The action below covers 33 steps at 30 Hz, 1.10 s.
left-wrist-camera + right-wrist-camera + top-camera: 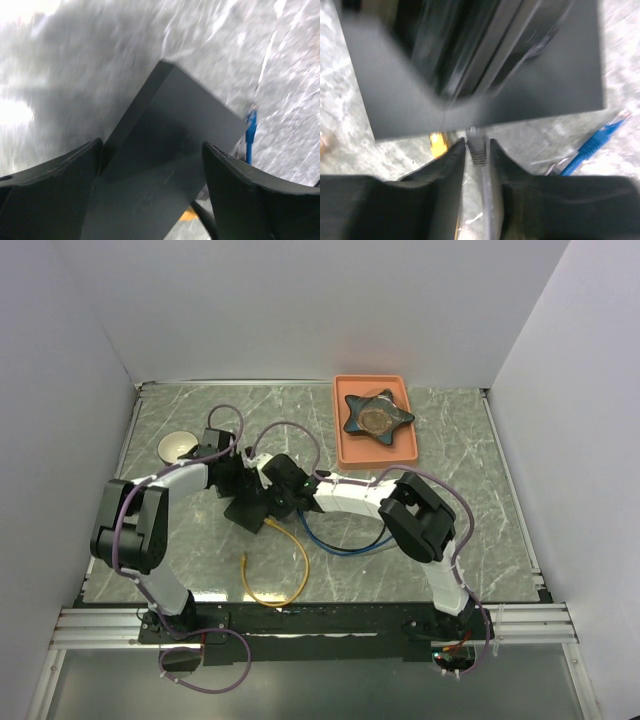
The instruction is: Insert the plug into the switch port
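The network switch [245, 512] is lying on the desk [480, 540], at 9 o'clock from its centre. The left hand [152, 146] is straddling it with jaws wide, letting it go; firm contact cannot be confirmed. The right hand [476, 144] is opening its jaws around the plug [478, 156], which points at the switch edge at 12 o'clock. The port itself is hidden. A yellow cable [438, 143] is sitting at the plug's 9 o'clock, and a blue cable [592, 145] is lying at 3 o'clock.
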Motion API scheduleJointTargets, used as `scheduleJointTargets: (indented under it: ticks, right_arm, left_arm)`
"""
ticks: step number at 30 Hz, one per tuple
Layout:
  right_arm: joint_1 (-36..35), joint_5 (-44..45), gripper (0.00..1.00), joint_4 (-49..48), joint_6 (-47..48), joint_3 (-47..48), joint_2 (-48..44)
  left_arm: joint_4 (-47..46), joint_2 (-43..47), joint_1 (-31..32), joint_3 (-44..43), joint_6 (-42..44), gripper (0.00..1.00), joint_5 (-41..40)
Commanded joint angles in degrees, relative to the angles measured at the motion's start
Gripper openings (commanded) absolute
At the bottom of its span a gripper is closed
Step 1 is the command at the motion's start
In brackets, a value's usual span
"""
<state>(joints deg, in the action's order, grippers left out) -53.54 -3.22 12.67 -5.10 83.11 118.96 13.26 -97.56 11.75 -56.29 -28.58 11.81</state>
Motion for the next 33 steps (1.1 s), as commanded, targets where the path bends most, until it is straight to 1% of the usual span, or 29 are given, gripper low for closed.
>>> scheduleJointTargets:
  ticks: [1, 2, 3, 4, 5, 6, 7, 9, 10, 13, 16, 20, 22, 23, 24, 25, 27, 30, 33]
  right_arm:
    - [-0.4, 3.1, 0.44, -7.2, -1.0, -1.5, -6.3]
    - [-0.4, 3.1, 0.48, -7.0, -1.0, -1.9, -7.3]
    - [-0.4, 4.6, 0.52, -6.9, -1.1, -2.3, -7.9]
    - [-0.4, 4.9, 0.58, -6.6, -1.2, -3.0, -8.4]
    - [-0.5, 5.7, 0.61, -6.0, -1.5, -3.2, -9.4]
    - [-0.4, 5.9, 0.64, -5.6, -1.6, -3.5, -10.1]
    - [-0.4, 5.9, 0.70, -5.3, -1.6, -3.7, -10.5]
    - [-0.4, 6.7, 0.77, -4.3, -1.6, -4.3, -12.3]
    - [-0.3, 7.0, 0.84, -4.1, -1.8, -4.5, -13.0]
    - [0.0, 8.0, 0.99, -3.7, -2.5, -5.5, -16.3]
    - [0.5, 9.3, 0.99, -0.9, -2.5, -4.5, -19.5]
    - [2.5, 10.3, 0.99, 1.7, -3.9, -4.4, -24.8]
    - [3.2, 9.9, 0.99, -0.2, -5.3, -7.6, -28.2]
    - [4.1, 9.9, 0.99, -1.0, -6.0, -8.9, -29.3]
    - [4.3, 9.9, 0.99, -1.8, -6.4, -11.7, -30.4]
    - [4.6, 10.3, 0.99, -3.2, -7.2, -13.4, -32.3]
    - [5.2, 10.4, 0.99, -7.3, -8.3, -18.0, -33.6]
    - [5.8, 9.7, 0.99, -10.4, -9.5, -21.3, -34.0]
    - [6.0, 9.6, 0.99, -9.2, -9.9, -20.0, -30.7]
  left_arm:
    - [6.3, 5.2, 0.8, 1.4, -4.6, 0.89, -3.4]
    - [6.3, 6.8, 0.7, 1.6, -4.8, 0.92, -5.3]
    - [6.4, 7.6, 0.6, 1.6, -5.0, 0.93, -6.4]
    - [6.6, 8.3, 0.4, 1.8, -5.3, 0.94, -7.2]
    - [6.6, 10.0, 0.3, 2.1, -5.5, 0.96, -7.9]
    - [6.3, 11.0, 0.2, 2.2, -5.6, 0.96, -8.8]
    - [5.9, 11.9, 0.2, 2.5, -5.9, 0.97, -9.2]
    - [5.2, 14.6, 0.1, 3.1, -6.1, 0.98, -10.1]
    - [4.7, 15.5, 0.1, 3.5, -6.2, 0.98, -10.3]
    - [2.2, 19.8, 0.1, 4.9, -6.7, 0.98, -10.0]
    - [-1.1, 24.7, 0.1, 7.0, -7.5, 0.99, -9.1]
    - [-6.0, 33.8, 0.1, 11.2, -8.8, 0.99, -8.7]
    - [-9.2, 37.0, 0.2, 12.6, -9.3, 0.99, -7.9]
    - [-10.3, 40.0, 0.1, 14.0, -9.5, 0.99, -7.0]
    - [-11.3, 41.6, 0.1, 14.8, -10.1, 0.99, -6.7]
    - [-14.4, 43.2, 0.1, 15.8, -10.5, 0.99, -6.5]
    - [-17.3, 48.0, 0.1, 18.8, -12.0, 0.99, -5.8]
    - [-22.1, 53.2, 0.1, 22.3, -13.7, 0.99, -5.3]
    - [-25.5, 56.2, 0.1, 24.6, -15.2, 0.99, -5.7]
